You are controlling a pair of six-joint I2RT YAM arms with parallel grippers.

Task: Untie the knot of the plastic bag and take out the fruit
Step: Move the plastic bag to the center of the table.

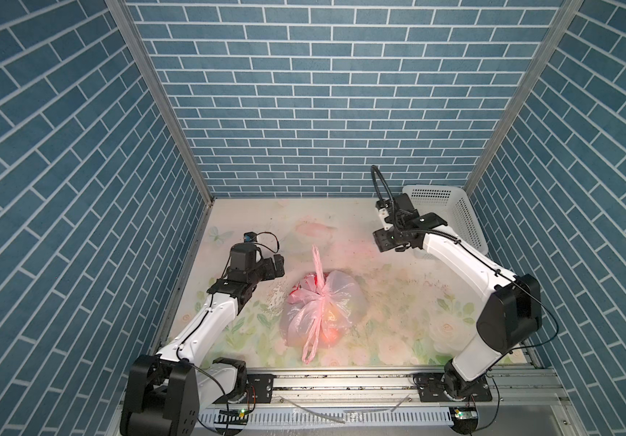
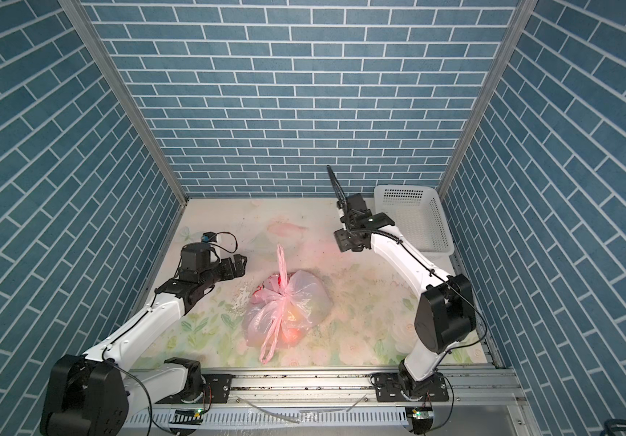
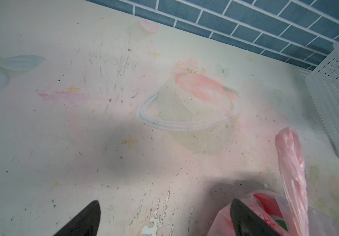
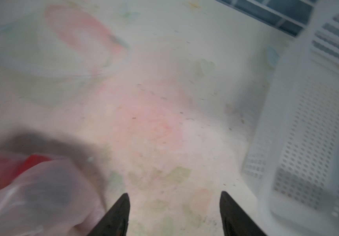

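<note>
**A:** So where's the bag at right now?

**B:** Lower middle of the frame in both top views, lying on the flowery tabletop between the two arms. The knot is tied, a tight pink bunch right on top of the bag. One handle loop runs from it toward the back wall and the other loop runs toward the front rail.

**A:** And the fruit?

**B:** All inside. You can make out the fruit as an orange-red glow through the film, low in the bag. Can't count the pieces.

**A:** Grippers doing anything?

**B:** Nope, both are holding nothing. The left gripper is spread wide, up and to the left of the bag and close to it. Its wrist view has one finger overlapping the bag's edge, but I can't tell if it's touching. The right gripper is parted too, with only bare tabletop between its tips in the blurry wrist view. It sits in the upper right, well away from the bag and next to the white basket.
</note>
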